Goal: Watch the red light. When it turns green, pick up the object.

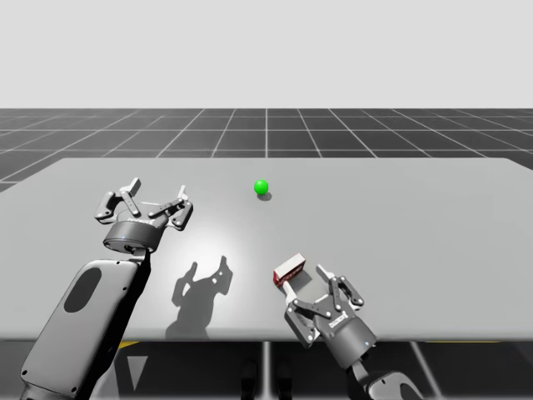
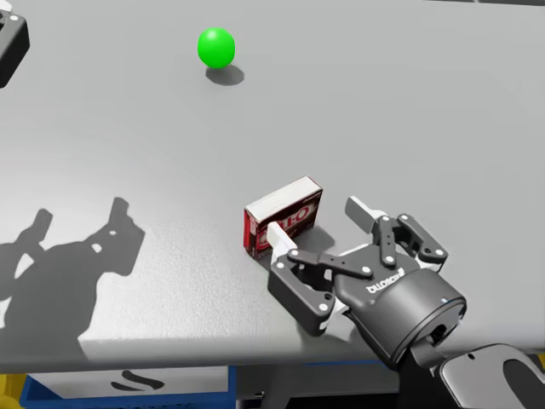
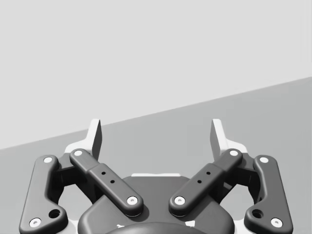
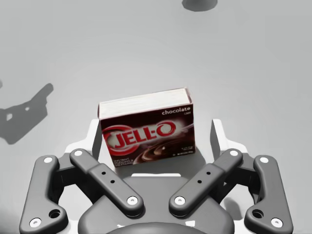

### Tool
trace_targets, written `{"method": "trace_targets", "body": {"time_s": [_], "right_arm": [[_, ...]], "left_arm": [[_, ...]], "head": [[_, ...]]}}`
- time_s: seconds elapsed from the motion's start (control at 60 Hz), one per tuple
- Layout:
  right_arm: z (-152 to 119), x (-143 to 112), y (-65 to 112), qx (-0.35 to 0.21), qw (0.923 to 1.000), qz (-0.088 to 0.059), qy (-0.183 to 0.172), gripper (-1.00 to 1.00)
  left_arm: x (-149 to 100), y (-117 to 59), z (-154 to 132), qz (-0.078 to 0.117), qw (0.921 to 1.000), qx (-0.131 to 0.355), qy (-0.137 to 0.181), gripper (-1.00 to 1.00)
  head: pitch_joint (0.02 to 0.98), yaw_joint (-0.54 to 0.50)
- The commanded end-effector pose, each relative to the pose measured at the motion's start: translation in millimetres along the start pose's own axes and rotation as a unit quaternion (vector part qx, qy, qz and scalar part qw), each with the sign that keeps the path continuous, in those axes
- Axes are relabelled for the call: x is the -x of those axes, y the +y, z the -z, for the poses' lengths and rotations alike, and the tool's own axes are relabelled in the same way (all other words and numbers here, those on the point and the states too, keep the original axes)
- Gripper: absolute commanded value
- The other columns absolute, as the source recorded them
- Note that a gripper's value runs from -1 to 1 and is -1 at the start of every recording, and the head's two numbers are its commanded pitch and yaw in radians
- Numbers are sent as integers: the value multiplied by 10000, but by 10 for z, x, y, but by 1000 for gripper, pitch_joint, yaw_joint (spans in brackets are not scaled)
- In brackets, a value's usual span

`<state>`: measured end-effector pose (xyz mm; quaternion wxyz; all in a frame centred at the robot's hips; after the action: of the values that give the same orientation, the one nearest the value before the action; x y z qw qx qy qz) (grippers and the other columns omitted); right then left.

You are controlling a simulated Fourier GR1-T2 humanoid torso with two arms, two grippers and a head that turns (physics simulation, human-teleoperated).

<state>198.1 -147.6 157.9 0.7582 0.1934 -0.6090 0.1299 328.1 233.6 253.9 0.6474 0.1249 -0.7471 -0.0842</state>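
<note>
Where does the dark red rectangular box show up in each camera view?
High view: dark red rectangular box, lower centre-right.
Head view: just below centre.
Right wrist view: box between my open right gripper's fingers.
Left wrist view: my left gripper, open, facing grey table.
Shared landmark: green ball, beyond the box in high and head views.

Box [image 4: 146, 134] btwn right hand [image 4: 156, 129] fingers; light [image 1: 261, 187] behind, on table [image 1: 416, 217].

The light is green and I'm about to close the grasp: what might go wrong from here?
The dark red box stands on a narrow side, nearer one finger of my open right hand than the other; that finger may touch first and twist or topple it. It sits near the front edge of the table, so a shove might send it off.
</note>
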Motion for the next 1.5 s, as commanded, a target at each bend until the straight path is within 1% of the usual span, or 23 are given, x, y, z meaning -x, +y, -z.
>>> {"method": "trace_targets", "body": {"time_s": [0.017, 0.1, 0.167, 0.217, 0.25, 0.3, 0.467, 0.617, 0.85, 0.95, 1.2, 1.5], "right_arm": [[80, 118, 65, 30, 9999, -79, 79, -1000], [115, 149, 76, 37, 9999, -94, 113, -1000], [150, 169, 79, 48, 9998, -161, 129, -1000], [169, 181, 77, 75, 9996, -245, 119, -1000], [186, 194, 74, 79, 9995, -268, 140, -1000], [211, 214, 70, 112, 9992, -364, 141, -1000], [262, 237, 81, 21, 9987, -466, 180, -1000], [323, 247, 38, 152, 9983, -492, 265, -1000], [417, 258, 6, 173, 9976, -576, 334, -1000], [458, 262, -5, 190, 9975, -590, 352, -1000], [565, 249, 23, 211, 9970, -638, 381, -1000], [679, 223, 30, 289, 9966, -612, 461, -1000]], "left_arm": [[-1, -1, 1, 1, 10000, 0, -2, -1000], [0, -2, 2, 3, 10000, -1, -3, -1000], [-2, -1, 1, -2, 10000, -4, -6, -1000], [-2, -1, 2, -2, 10000, -5, -8, -1000], [-2, -1, 2, -4, 10000, -5, -9, -1000], [-2, 0, 3, -4, 10000, -8, -10, -1000], [-4, 2, 0, -4, 10000, -14, -13, -1000], [-3, 3, 3, -2, 10000, -10, -11, -1000], [-7, 2, -3, -6, 10000, -13, -14, -1000], [-8, 1, -3, -8, 10000, -11, -16, -1000], [-8, 2, -4, -9, 10000, -12, -16, -1000], [-6, 4, -7, -4, 10000, 19, -12, -1000]], "head": [[901, -94], [900, -93], [901, -93], [901, -93], [901, -93], [901, -93], [904, -93], [906, -93], [908, -93], [911, -90], [910, -90], [911, -91]]}}
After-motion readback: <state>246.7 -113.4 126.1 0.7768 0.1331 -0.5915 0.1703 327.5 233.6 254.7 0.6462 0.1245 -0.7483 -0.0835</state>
